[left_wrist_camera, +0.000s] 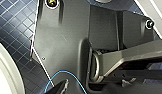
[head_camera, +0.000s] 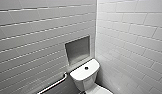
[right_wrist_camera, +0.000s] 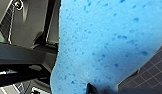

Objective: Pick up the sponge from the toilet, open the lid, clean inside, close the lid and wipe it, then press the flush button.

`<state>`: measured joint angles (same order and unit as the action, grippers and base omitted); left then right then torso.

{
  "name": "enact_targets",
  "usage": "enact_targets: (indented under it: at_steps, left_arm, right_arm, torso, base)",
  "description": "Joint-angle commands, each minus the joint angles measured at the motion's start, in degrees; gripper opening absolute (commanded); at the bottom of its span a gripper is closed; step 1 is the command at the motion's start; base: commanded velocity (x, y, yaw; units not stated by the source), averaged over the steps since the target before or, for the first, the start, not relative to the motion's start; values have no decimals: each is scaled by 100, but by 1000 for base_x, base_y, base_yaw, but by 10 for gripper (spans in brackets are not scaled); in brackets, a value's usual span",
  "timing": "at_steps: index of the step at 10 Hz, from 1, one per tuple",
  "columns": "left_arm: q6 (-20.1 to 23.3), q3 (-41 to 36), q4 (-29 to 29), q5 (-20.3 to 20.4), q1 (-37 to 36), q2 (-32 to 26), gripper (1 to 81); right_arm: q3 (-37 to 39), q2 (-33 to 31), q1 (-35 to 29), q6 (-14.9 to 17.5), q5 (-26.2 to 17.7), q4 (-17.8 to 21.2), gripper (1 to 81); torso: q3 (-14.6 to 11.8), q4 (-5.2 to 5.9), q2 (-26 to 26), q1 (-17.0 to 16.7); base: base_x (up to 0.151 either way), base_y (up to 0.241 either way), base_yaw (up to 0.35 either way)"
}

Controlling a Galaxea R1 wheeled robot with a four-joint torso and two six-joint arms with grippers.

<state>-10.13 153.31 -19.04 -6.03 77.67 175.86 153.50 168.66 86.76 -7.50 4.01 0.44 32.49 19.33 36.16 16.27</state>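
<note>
Along the left of the head view, a grey tiled wall with a metal grab bar (head_camera: 55, 84) low down, then a recessed niche (head_camera: 77, 49), then the toilet (head_camera: 83, 75) in the corner, with the dark round flush button (head_camera: 86, 67) on its tank top. In the left wrist view, dark blue tiled floor (left_wrist_camera: 12, 22), a white glossy curve at one edge, likely part of the toilet though hard to confirm, and a thin blue cable (left_wrist_camera: 72, 75) looping over the robot's own plate. Left gripper (left_wrist_camera: 95, 86): open or closed, impossible to tell; holding nothing. In the right wrist view, the sponge (right_wrist_camera: 109, 42) right up against the camera with floor tiles behind it, so judged to be off the toilet and clamped in the right gripper (right_wrist_camera: 91, 88), closed on one end of it. Bright blue, open-pored foam: judged very light, soft and springy, easily squashed, neither slippery nor fragile, apt to soak up water, grow heavier and drip. Best taken across the narrow middle, squeezed just enough to bite without flattening, leaving a broad face free for wiping. No brand, label or legible writing anywhere; just a small round emblem (left_wrist_camera: 52, 3) on the plate, too blurred to read.
</note>
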Motion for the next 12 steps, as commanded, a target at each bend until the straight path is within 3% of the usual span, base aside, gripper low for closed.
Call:
enact_targets:
  at_steps: [1,2,3,5,9,10,11,12]
  left_arm:
    - [29,-29,58,-363,-177,-7,811]
    - [20,-38,58,-372,-177,-16,811]
    - [29,-38,50,-372,-177,-7,811]
    - [29,-38,41,-372,-177,-7,811]
    - [37,-38,23,-372,-177,11,811]
    - [37,-46,15,-372,-177,11,811]
    - [37,-46,32,-372,-177,2,811]
    - [37,-46,41,-372,-177,2,811]
  right_arm:
    - [-23,13,-75,29,-392,36,10]
    - [-23,13,-75,21,-392,9,10]
    - [-23,13,-75,20,-392,9,10]
    - [-23,13,-75,11,-392,18,10]
    - [-15,4,-75,11,-392,35,10]
    - [-15,13,-75,11,-392,35,10]
    - [-15,13,-75,11,-392,26,10]
    - [-15,13,-75,11,-392,26,10]
  torso:
    - [0,0,0,0]
    - [0,0,0,-2]
    - [0,0,-575,-376]
    - [0,0,-755,-492]
    - [0,0,-1585,-1028]
    - [0,0,-1228,-798]
    - [0,0,-1432,-929]
    - [-299,0,-1523,-990]
  base:
    - [0,0,0]
    - [0,0,0]
    - [0,0,0]
    - [0,0,0]
    - [0,0,0]
    - [0,0,0]
    - [0,0,0]
    - [0,0,0]
